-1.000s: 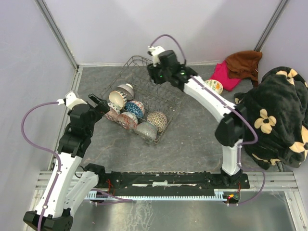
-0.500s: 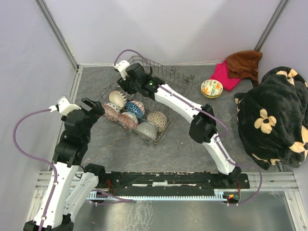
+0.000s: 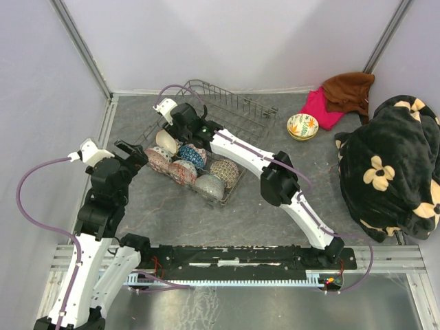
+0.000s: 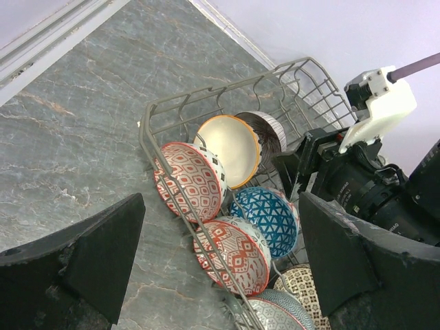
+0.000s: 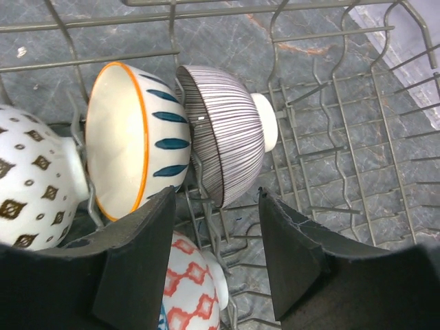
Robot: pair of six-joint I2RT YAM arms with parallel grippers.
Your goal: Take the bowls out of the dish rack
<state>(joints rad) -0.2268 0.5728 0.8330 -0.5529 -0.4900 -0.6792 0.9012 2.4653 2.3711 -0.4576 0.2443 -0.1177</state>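
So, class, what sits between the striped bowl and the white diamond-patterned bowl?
The orange-rimmed cream bowl with blue dashes, on edge; the right wrist view shows it.

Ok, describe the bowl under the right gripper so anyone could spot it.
Find the grey wire dish rack on the table's left half. Look at its left corner, under the right gripper. It's the bowl with fine dark stripes and a white foot, beside the orange-rimmed cream bowl.

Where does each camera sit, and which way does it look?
Top external: high behind the arms, looking down at them and the dish rack.
Left wrist: beside the rack, facing its bowls; the open left gripper frames them.
Right wrist: over the rack, facing the striped bowl; the open right gripper shows.
Both wrist views share that bowl.
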